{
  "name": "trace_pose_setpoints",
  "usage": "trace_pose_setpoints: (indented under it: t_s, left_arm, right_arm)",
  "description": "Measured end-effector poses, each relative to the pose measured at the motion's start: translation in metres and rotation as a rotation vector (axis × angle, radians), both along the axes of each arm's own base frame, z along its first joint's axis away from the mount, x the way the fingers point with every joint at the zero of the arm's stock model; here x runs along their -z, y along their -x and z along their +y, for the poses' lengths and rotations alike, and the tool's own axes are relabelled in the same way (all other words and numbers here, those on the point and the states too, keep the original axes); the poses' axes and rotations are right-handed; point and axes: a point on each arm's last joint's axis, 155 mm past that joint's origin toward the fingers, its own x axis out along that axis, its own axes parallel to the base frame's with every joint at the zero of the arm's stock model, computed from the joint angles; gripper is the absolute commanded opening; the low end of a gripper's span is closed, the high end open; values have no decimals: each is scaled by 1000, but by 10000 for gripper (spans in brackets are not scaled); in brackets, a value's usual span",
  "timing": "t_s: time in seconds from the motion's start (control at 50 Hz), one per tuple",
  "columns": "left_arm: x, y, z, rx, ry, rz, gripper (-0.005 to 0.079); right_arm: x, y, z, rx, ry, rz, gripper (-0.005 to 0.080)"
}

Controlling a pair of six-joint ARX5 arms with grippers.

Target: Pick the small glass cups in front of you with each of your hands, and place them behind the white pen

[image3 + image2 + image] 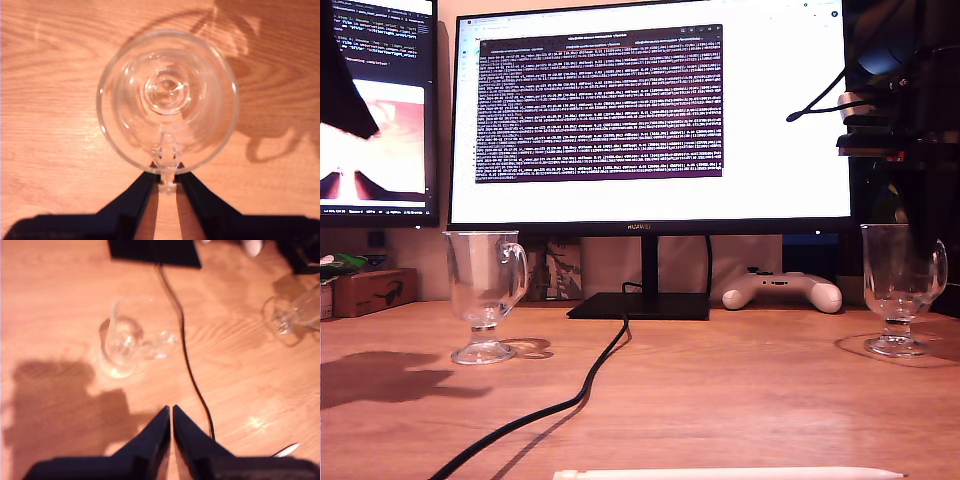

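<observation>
Desk [740, 400]: one, wooden; it bears everything below.
Monitors: two. The large monitor [650, 120] reads "HUAWEI" on its lower bezel; its screen text is too small for you to read. The side monitor [375, 100] is at the exterior view's left.
Cups: two, upright, well apart. The first cup [485, 280] stands at the exterior view's left, the second cup [900, 285] at its right, both beyond the pen.
Cable [590, 380]: one, black, crossing the desk between the cups.
Pen [730, 473]: one, white, lying at the near edge.
Controller [782, 290]: one, white, beside the monitor stand.
Box [375, 290]: one, cardboard.
My first gripper [171, 409]: jaws all but together, high above the desk, the first cup [125, 342] ahead.
My second gripper [167, 182]: jaws apart, the second cup's [167, 95] handle between them.
</observation>
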Motion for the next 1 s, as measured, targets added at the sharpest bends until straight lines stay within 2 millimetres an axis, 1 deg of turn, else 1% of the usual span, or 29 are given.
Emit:
trace_pose_setpoints:
  t_s: [0.12, 0.22, 0.26, 0.3, 0.32, 0.36, 0.38, 0.4, 0.42, 0.44, 0.5, 0.52, 0.56, 0.6, 0.66, 0.68, 0.78, 0.8, 0.88, 0.94, 1.0]
  left_arm:
    - [18, -1, -11, -9, 15, 90, -17]
    - [22, -8, -21, -23, 23, 100, -17]
    - [20, -13, -24, -75, 52, 114, -17]
    - [16, -16, -29, -72, 60, 90, -17]
    - [16, -20, -27, -146, 86, 114, -17]
    - [11, -25, -32, -151, 94, 84, -18]
    - [8, -27, -33, -206, 136, 109, -18]
    - [6, -29, -36, -211, 149, 105, -18]
    - [4, -30, -38, -204, 152, 92, -18]
    - [2, -31, -40, -233, 179, 106, -18]
    - [-4, -31, -50, -219, 196, 83, -18]
    - [-6, -32, -53, -248, 226, 102, -18]
    - [-8, -31, -58, -241, 228, 88, -18]
    - [-8, -30, -63, -266, 252, 111, -18]
    - [-3, -26, -69, -278, 256, 140, -18]
    - [-1, -25, -72, -316, 283, 181, -18]
    - [22, -24, -76, -376, 247, 249, -18]
    - [27, -26, -74, -422, 248, 268, -17]
    - [44, -26, -75, -479, 225, 309, 25]
    - [46, -28, -77, -503, 232, 311, 97]
    - [43, -33, -75, -534, 245, 292, 186]
  right_arm:
    - [0, -1, 2, -9, 0, -5, -11]
    - [0, -1, 4, -14, -1, -8, -11]
    - [-1, -1, 5, -16, -1, -9, -11]
    - [-1, -2, 5, -16, -1, -10, -11]
    - [-1, -2, 5, -16, -1, -11, -11]
    - [-1, -2, 5, -16, -1, -11, -11]
    - [-1, -2, 5, -16, -1, -11, -11]
    - [-1, -2, 5, -16, -2, -12, -11]
    - [-1, -2, 5, -16, -2, -13, -11]
    - [-1, -3, 5, -16, -2, -15, -11]
    - [-1, -4, 5, -16, -3, -20, -11]
    - [-1, -4, 5, -16, -3, -21, -11]
    - [-1, -5, 5, -16, -3, -22, -11]
    - [-1, -5, 5, -19, -3, -23, -11]
    - [-2, -5, 5, -19, -4, -25, -11]
    - [-2, -5, 5, -19, -4, -26, -11]
    - [-1, -5, 5, -22, -3, -25, -11]
    - [-2, -5, 5, -31, -1, -26, -11]
    - [-2, -5, 5, -41, 1, -26, -11]
    - [-2, -5, 5, -41, 1, -27, -11]
    - [-2, -6, 5, -41, 2, -27, -11]
